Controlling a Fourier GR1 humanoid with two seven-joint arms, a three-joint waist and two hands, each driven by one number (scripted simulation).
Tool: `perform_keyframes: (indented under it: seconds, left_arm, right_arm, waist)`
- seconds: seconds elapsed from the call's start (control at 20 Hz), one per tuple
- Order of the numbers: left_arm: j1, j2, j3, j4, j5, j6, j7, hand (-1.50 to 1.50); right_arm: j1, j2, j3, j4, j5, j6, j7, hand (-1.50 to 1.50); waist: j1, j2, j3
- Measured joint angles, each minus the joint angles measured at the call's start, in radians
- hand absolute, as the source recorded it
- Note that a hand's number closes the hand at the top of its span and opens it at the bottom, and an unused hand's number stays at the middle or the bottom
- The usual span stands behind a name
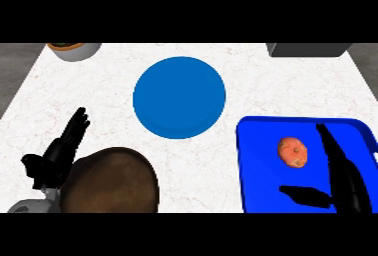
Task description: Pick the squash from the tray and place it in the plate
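No legible text, label, brand, number or sign found on the tray (258, 150), the plate (179, 97), the bench (244, 75) or any other item.

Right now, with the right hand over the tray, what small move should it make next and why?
Probably slide the right hand a little leftward and close its fingers and thumb round the squash. The hand is open, the squash lies untouched on the tray, just left of the fingers.
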Motion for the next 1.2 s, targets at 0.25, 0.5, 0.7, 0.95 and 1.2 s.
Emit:
perform_keyframes:
  seconds: [0.25, 0.5, 0.7, 0.95, 1.2]
  left_arm:
    - [-0.017, -0.009, 0.012, 0.029, -0.01, -0.009, -0.009, 0.0]
    - [0.002, -0.021, 0.02, -0.004, -0.025, -0.015, 0.005, 0.0]
    - [-0.008, -0.032, 0.034, 0.026, -0.036, -0.025, -0.012, 0.0]
    - [-0.007, -0.049, 0.053, 0.027, -0.053, -0.039, -0.016, 0.0]
    - [-0.014, -0.065, 0.068, 0.025, -0.076, -0.046, -0.008, 0.0]
  right_arm:
    - [-0.037, -0.019, 0.005, -0.079, 0.016, 0.151, 0.202, -1.5]
    - [-0.07, -0.005, -0.009, -0.071, 0.043, 0.251, 0.302, -1.5]
    - [-0.097, 0.002, -0.021, -0.029, 0.07, 0.318, 0.34, -1.5]
    - [-0.132, 0.042, -0.055, 0.046, 0.087, 0.377, 0.323, -1.5]
    - [-0.16, 0.096, -0.078, 0.164, 0.137, 0.372, 0.261, -1.5]
  waist:
    - [0.001, 0.001, 0.002]
    - [0.004, 0.001, 0.002]
    - [0.004, 0.001, 0.003]
    - [0.004, 0.001, 0.003]
    - [0.005, 0.002, 0.003]
